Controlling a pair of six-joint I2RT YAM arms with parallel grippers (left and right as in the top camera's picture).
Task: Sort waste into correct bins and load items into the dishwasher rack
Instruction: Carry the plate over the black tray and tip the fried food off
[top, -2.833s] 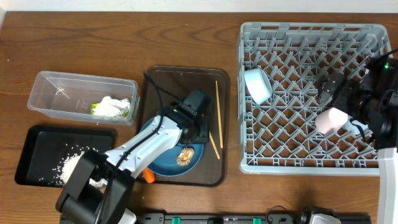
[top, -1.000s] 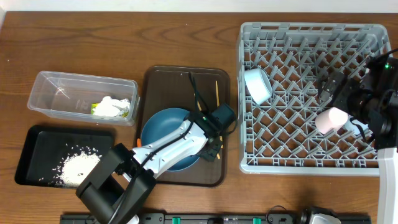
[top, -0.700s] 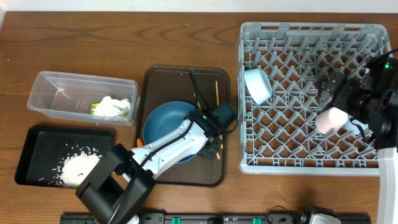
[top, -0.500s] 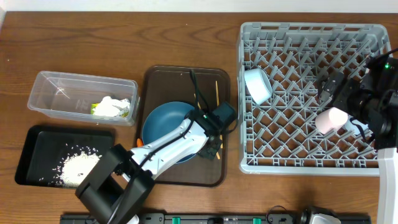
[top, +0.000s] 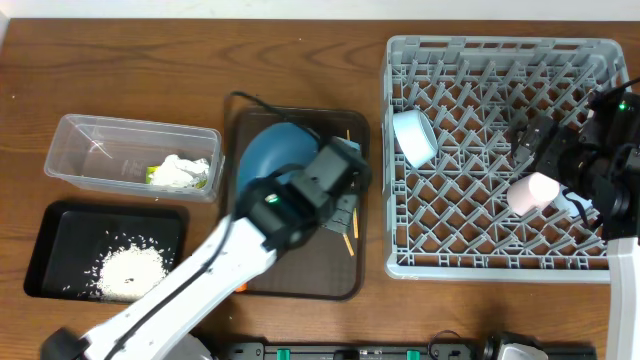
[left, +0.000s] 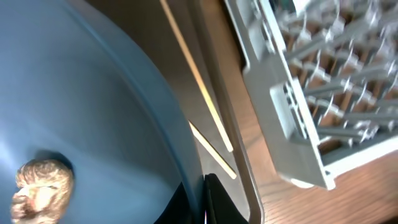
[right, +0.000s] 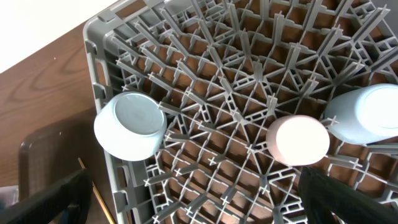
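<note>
Tray area: blue plate at far end of brown tray.
Left arm overlaps the plate; chopsticks lie on the tray beside the dishwasher rack.

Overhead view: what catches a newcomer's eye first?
The left claw pinches the rim of a large round blue plate, tilted over the dark brown tray at centre, a brownish food scrap on it. At right, a big grey plastic rack holds a pale bowl and small pink cup.
</note>
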